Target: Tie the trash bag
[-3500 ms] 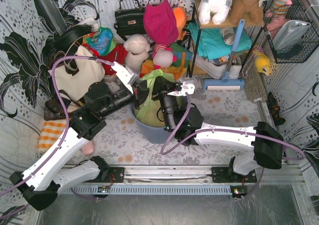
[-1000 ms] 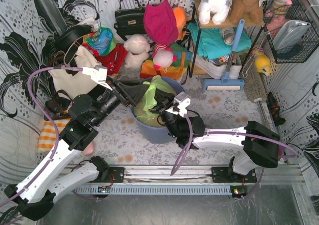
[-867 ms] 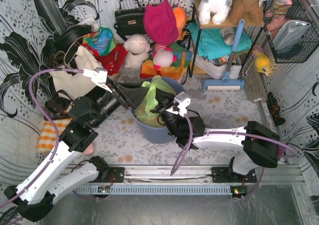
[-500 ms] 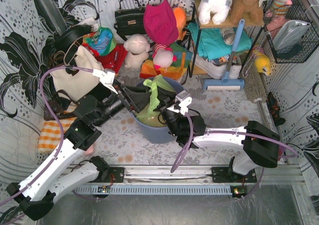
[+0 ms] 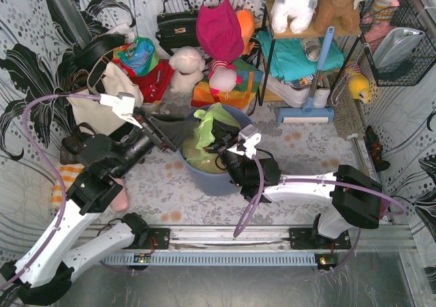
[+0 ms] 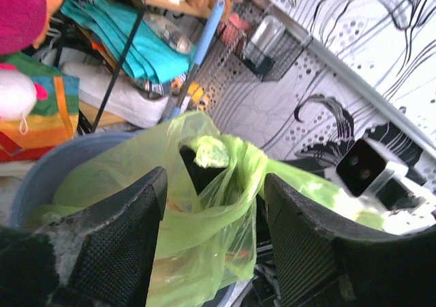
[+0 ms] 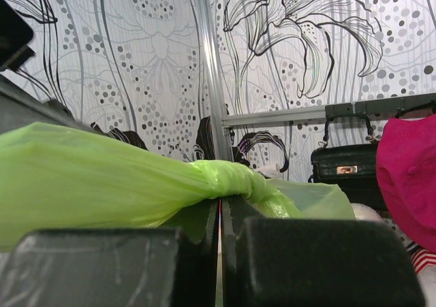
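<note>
The lime-green trash bag (image 5: 203, 135) sits in the blue-grey bin (image 5: 212, 182), tan paper showing through it. My right gripper (image 5: 219, 145) is at the bin's near right rim. In the right wrist view the right gripper (image 7: 220, 208) is shut on a twisted strand of the bag (image 7: 102, 178), just under a tight knot-like bunch (image 7: 231, 178). My left gripper (image 5: 177, 127) hovers at the bin's left rim. The left wrist view shows the left gripper (image 6: 214, 184) open and wide, with the bag's gathered top (image 6: 211, 150) beyond its fingers, untouched.
Behind the bin lie plush toys (image 5: 185, 65), a black handbag (image 5: 176, 24) and a beige tote (image 5: 102, 106). A shelf rack with teal cloth (image 5: 300, 55) and a blue-handled mop (image 5: 315, 82) stand at back right. An orange checked cloth (image 5: 67, 183) lies left.
The bag's top has stayed at about the same height. The left gripper opened at the bag, then drew back left. The right gripper has kept its grip in place.
</note>
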You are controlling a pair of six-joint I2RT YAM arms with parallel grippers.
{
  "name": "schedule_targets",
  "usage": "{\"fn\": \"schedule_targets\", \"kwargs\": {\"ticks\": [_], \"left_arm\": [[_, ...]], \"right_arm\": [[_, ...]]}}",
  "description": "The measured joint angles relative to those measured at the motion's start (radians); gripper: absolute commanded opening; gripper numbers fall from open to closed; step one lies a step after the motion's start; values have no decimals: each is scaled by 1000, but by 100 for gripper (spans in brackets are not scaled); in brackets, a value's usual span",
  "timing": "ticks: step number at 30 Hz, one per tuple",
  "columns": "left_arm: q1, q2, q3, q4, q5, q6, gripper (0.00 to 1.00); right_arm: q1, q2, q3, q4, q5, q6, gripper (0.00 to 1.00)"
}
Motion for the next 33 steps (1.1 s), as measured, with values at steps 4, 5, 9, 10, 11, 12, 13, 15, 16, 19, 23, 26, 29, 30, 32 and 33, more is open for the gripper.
{"fn": "schedule_targets", "kwargs": {"ticks": [4, 5, 9, 10, 11, 12, 13, 15, 16, 19, 23, 26, 29, 30, 32, 33], "left_arm": [[0, 5, 58, -11, -66, -17, 66], [0, 16, 73, -12, -79, -27, 66], [0, 89, 124, -19, -119, -78, 65], [0, 105, 127, -20, -127, -90, 65], [0, 117, 127, -26, -134, -103, 64], [0, 131, 127, -35, -139, -118, 62], [0, 145, 126, -44, -143, -131, 61], [0, 161, 124, -70, -146, -155, 58], [0, 162, 121, -79, -147, -167, 56], [0, 148, 112, -82, -145, -194, 48], [0, 117, 105, -80, -145, -214, 45], [0, 106, 100, -77, -138, -221, 45], [0, 107, 93, -78, -129, -228, 46], [0, 110, 92, -78, -127, -229, 46], [0, 118, 91, -78, -122, -232, 44], [0, 122, 90, -78, -120, -233, 42]], "right_arm": [[0, 0, 0, 0, -6, 0, 0], [0, 0, 0, 0, -6, 1, 0], [0, 0, 0, 0, -6, 0, 0], [0, 0, 0, 0, -6, 0, 0], [0, 0, 0, 0, -7, 0, 0], [0, 0, 0, 0, -7, 0, 0], [0, 0, 0, 0, -6, 0, 0], [0, 0, 0, 0, -6, 0, 0], [0, 0, 0, 0, -6, 0, 0], [0, 0, 0, 0, -6, 1, 0], [0, 0, 0, 0, -6, 4, 0], [0, 0, 0, 0, -5, 4, 0], [0, 0, 0, 0, -6, 4, 0], [0, 0, 0, 0, -5, 4, 0], [0, 0, 0, 0, -5, 4, 0], [0, 0, 0, 0, -5, 4, 0]]}}
